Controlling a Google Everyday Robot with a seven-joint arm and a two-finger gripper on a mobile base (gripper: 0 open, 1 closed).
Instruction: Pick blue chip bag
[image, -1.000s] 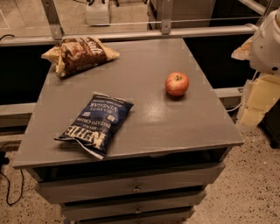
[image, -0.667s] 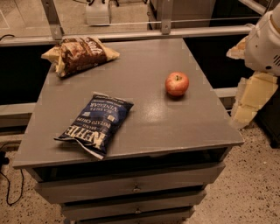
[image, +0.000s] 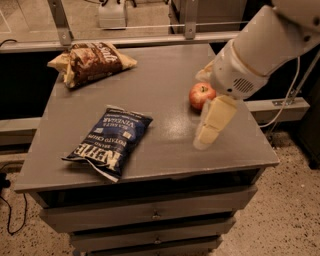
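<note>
The blue chip bag (image: 111, 140), dark navy foil with white "KETTLE" lettering, lies flat on the front left of the grey table (image: 165, 65). My gripper (image: 202, 112) hangs over the right side of the table, to the right of the bag and apart from it. It is open and empty. One cream finger (image: 215, 120) points down toward the table top, the other (image: 203, 75) sticks out behind the red apple (image: 200, 94), which the arm partly covers.
A brown-and-tan chip bag (image: 91, 61) lies at the table's back left. The table is a drawer cabinet with drawers below its front edge (image: 150, 212). A metal rail (image: 125, 40) runs behind it. The white arm (image: 270, 45) reaches in from the upper right.
The arm has swung left from beside the table's right edge to over the table, now in front of the apple. The bags and the apple have not moved.
</note>
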